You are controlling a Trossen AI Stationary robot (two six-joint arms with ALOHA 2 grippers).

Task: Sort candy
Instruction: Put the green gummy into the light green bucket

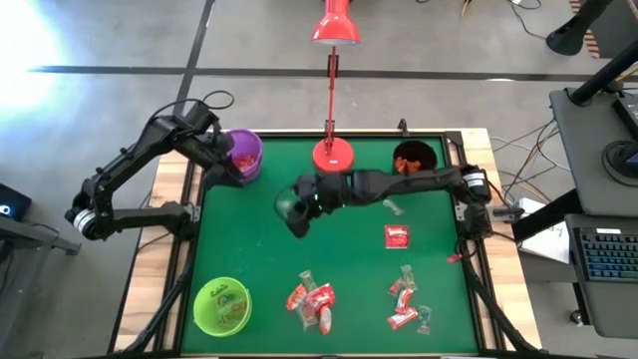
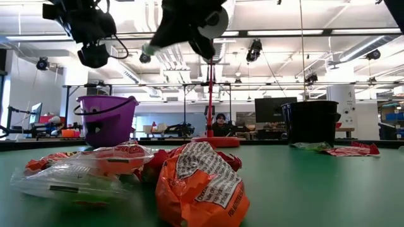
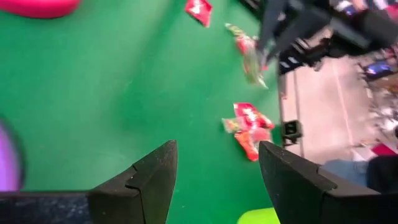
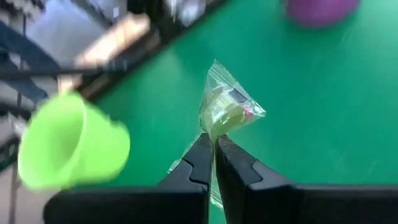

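- My left gripper point(image 3: 214, 180) hovers with its fingers spread and empty over the purple cup point(image 1: 243, 154), which I judge already holds some candy.
- The green cup point(image 1: 221, 305), front left, also has pieces in it.
- My right gripper point(image 4: 214, 163) is pressed together on a clear candy bag point(image 4: 227, 109), held above the mat's middle.
- Loose candy point(image 1: 312, 299) lies front centre; more point(image 1: 403, 297) lies front right, so I judge much remains unsorted.
- The black cup point(image 1: 413, 159) at the back right holds orange pieces.
- I can read no wrapper writing.
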